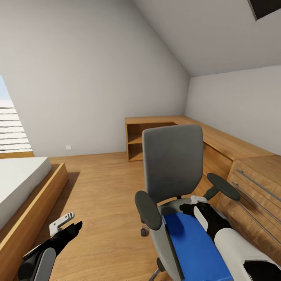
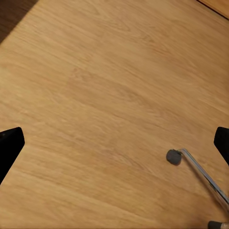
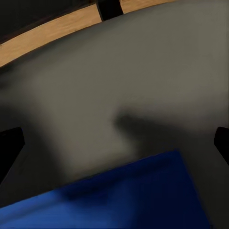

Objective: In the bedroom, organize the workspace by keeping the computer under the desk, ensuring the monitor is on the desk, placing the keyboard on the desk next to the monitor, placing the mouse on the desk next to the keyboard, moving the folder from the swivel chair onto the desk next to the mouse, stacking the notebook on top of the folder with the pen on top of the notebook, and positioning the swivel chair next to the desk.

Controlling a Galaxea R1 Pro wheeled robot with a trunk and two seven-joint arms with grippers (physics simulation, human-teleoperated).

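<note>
One blue folder (image 1: 197, 246) lies flat on the swivel chair (image 1: 173, 164) seat, its long axis running from the backrest toward the seat's front edge, its near end cut off. Poised over the folder's backrest end, the right gripper (image 1: 194, 206) has its fingers spread. Beside the chair over bare floor (image 1: 105, 195), the left gripper (image 1: 68, 223) is likewise spread, holding nothing.

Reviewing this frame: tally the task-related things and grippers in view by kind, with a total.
Swivel chair: 1
Blue folder, lying on the chair seat: 1
Grippers: 2, the left gripper over the wood floor, the right gripper over the seat at the folder's far end
Total: 4
</note>
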